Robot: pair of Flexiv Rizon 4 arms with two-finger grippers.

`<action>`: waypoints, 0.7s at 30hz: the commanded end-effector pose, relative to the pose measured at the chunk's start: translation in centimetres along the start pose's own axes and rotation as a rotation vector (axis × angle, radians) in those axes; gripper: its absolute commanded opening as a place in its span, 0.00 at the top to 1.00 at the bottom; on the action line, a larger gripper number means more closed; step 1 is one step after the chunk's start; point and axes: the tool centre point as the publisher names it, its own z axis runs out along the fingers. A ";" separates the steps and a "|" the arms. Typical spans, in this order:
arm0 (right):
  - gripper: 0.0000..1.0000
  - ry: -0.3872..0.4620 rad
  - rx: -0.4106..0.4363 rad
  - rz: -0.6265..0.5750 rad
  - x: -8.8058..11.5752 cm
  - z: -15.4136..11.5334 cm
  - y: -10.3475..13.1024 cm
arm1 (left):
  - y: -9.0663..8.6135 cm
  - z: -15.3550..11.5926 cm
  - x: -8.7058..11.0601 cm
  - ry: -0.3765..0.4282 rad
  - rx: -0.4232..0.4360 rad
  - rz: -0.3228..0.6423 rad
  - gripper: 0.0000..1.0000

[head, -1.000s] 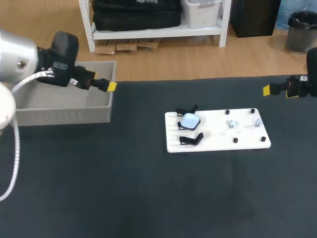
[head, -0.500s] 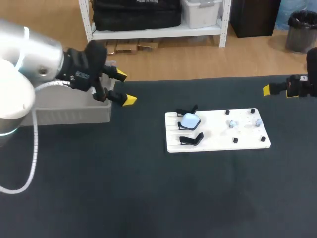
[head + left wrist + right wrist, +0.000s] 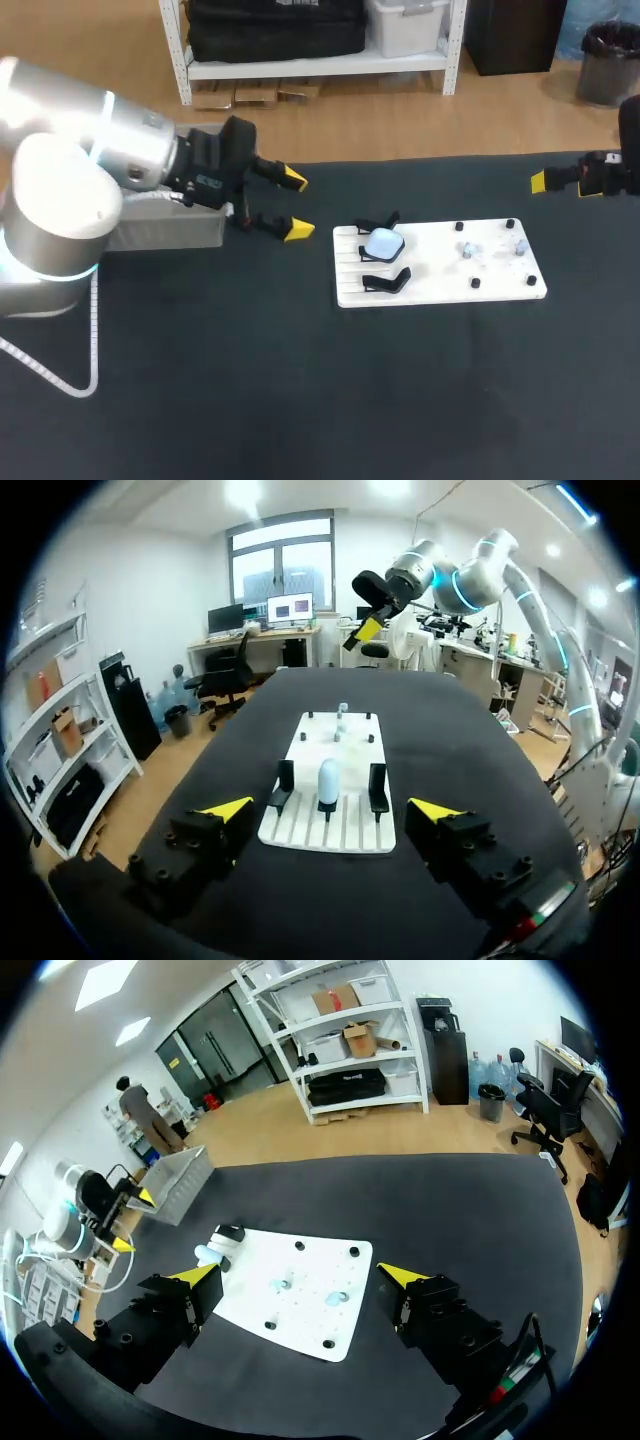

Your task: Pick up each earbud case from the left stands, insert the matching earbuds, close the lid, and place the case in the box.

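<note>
Left end effector [image 3: 295, 205], spread and empty, left of centre: we should straddle the pale-blue oval earbud case [image 3: 383, 243] squarely between its black clips [image 3: 385, 281]; right end effector [image 3: 540, 182] likewise spread.

Nothing legible in any view: no text, numbers or signs I can read. Only candidate is a small pale label [image 3: 207, 181] on the black wrist section of the left arm [image 3: 150, 160], well to the left of the white board [image 3: 440, 262]. It's too small to make out.
</note>
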 end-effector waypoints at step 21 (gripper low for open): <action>0.00 0.001 0.000 0.000 0.0 -0.1 0.0 | 0.5 5.8 2.2 -0.037 0.064 -0.041 0.00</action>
